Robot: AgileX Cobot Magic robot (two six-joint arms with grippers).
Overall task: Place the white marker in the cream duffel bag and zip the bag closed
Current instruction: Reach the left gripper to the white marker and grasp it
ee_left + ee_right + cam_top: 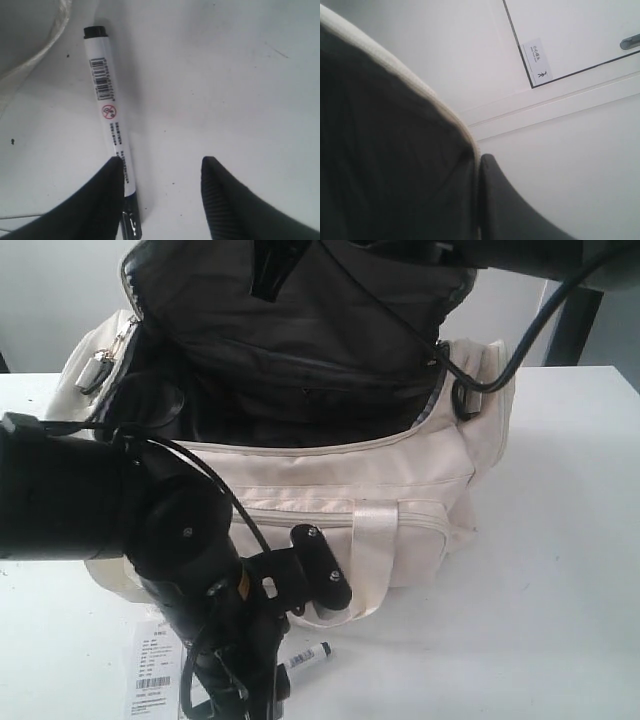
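Down at the near left of the white tabletop [560, 590], just in front of the large soft cream fabric duffel bag [400, 465], the slim white-barrelled marker with black ends [111, 115] lies flat; the left jaws stand open above it, one tip at its barrel and the other well to its side. It looks light, stiff and smooth, so it may roll or slip, and it wants a centred pinch across mid-barrel. Meanwhile the right jaws are closed on the bag's raised dark-lined flap [300, 300] at the far side.
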